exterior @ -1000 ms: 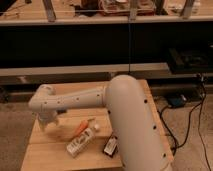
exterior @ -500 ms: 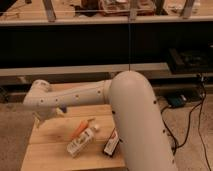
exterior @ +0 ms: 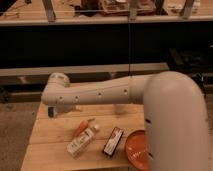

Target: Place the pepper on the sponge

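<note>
The orange pepper [exterior: 81,127] lies on the wooden table [exterior: 55,132], its tip against the top of a white bottle [exterior: 82,141]. A small blue block, the sponge [exterior: 51,111], peeks out at the table's far left corner, partly covered by my arm. My gripper [exterior: 52,104] is at the left end of the white arm, high over the table, to the right of the sponge's visible end and well to the upper left of the pepper. It holds nothing that I can see.
A black flat packet [exterior: 113,141] lies right of the bottle. An orange plate [exterior: 136,150] sits at the front right, partly behind my arm's thick base. Dark shelving runs along the back beyond the table.
The arm's end swung left away from the pepper, then shifted back right to hover high over the table. Pepper, bottle and packet stayed put.
</note>
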Tool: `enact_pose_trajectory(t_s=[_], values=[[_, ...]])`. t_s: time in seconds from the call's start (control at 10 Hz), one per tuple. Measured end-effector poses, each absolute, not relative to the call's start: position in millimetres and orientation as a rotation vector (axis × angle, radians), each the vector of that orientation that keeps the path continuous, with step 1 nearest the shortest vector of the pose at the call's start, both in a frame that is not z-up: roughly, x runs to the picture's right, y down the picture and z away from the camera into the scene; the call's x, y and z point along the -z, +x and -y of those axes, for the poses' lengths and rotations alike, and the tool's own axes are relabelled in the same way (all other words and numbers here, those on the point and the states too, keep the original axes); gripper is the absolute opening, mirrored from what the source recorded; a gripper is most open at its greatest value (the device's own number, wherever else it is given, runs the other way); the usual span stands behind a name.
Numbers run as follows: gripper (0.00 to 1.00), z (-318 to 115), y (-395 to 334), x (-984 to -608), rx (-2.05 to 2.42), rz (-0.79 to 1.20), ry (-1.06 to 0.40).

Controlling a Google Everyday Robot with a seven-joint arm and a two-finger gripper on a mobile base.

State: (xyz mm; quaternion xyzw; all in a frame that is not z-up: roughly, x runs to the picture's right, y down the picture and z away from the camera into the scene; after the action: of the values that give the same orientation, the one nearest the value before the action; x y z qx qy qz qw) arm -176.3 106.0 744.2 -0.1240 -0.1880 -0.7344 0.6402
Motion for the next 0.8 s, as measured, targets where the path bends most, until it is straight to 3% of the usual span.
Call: enact_pose_trajectory(t_s=[0.3,0.8], values=[[0.75,-114.7,-139.8,-752.2,1.486,0.367,-0.370],[0.75,-165.8,-116.2,-802.1,1.309,0.411,-0.437]])
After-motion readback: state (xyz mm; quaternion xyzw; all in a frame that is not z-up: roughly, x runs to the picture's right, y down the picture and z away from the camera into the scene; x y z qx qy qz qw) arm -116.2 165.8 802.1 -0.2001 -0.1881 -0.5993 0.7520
